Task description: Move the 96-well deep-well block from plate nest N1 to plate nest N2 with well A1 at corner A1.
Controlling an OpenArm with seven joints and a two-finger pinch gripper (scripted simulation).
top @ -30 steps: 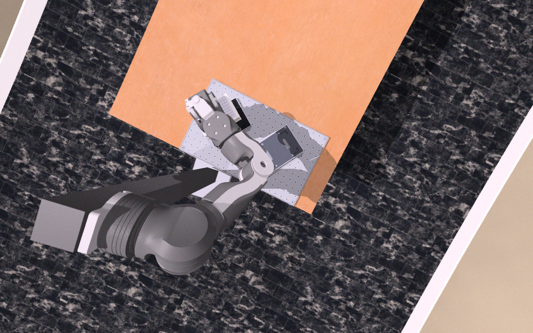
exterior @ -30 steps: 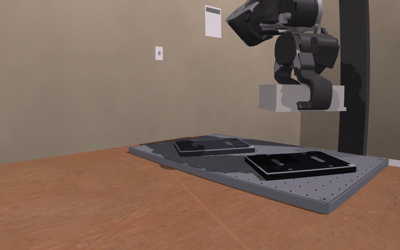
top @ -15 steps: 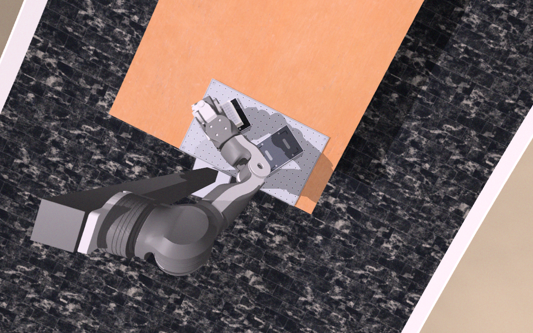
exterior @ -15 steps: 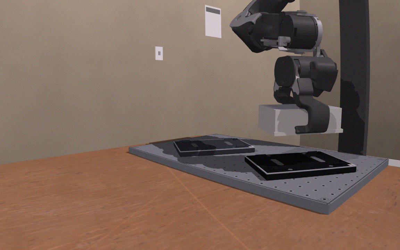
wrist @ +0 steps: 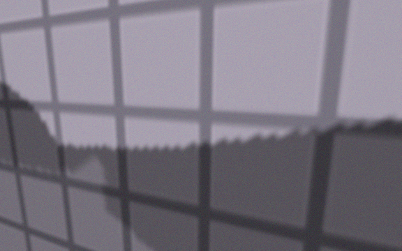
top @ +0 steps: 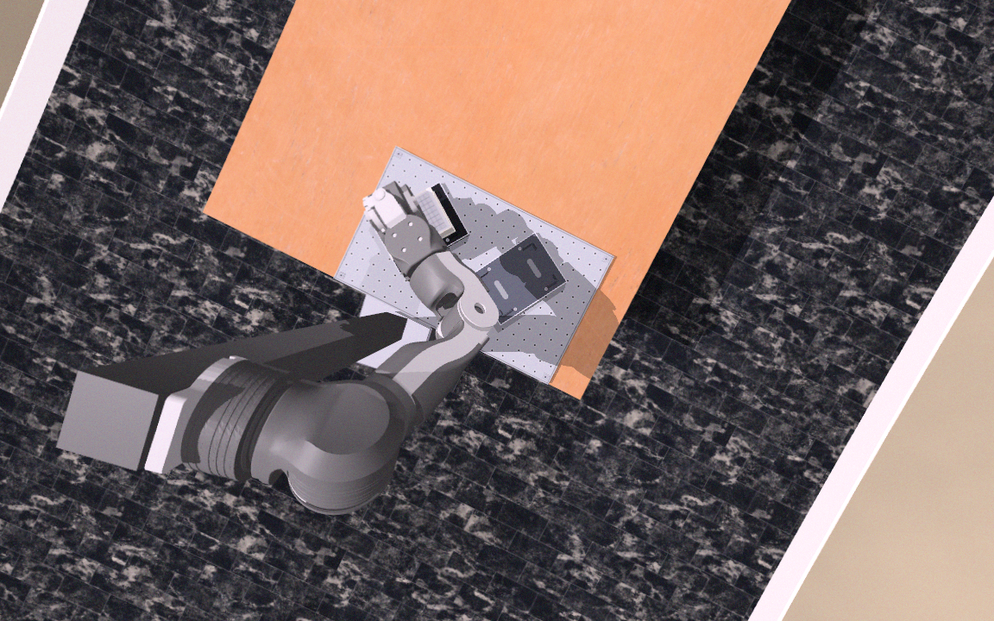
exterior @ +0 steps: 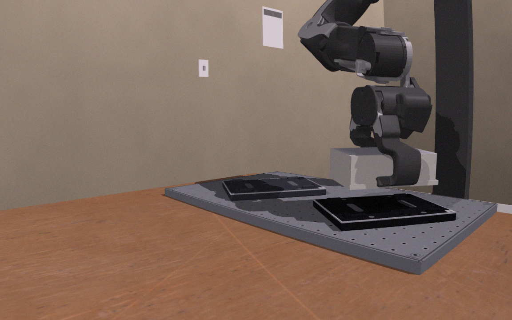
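Gripper [exterior: 385, 175] clamped across the block [exterior: 359, 167], held level in the air just above nest N2 [exterior: 383, 210]. Rigid, boxy, probably light (smooth walls may slip); the mid-span side grip looks sound.

Top cam: high overhead, looks straight down, frame rotated so the table [top: 485, 92] runs diagonal; far out, floor all around. Exterior cam: low, near table height, sits off the table's far side facing back toward the arm [exterior: 385, 115] and wall; mid range. Both share the breadboard [top: 563, 340] w/ two nests. Wrist cam: v. close, blurred grid surface fills the frame.
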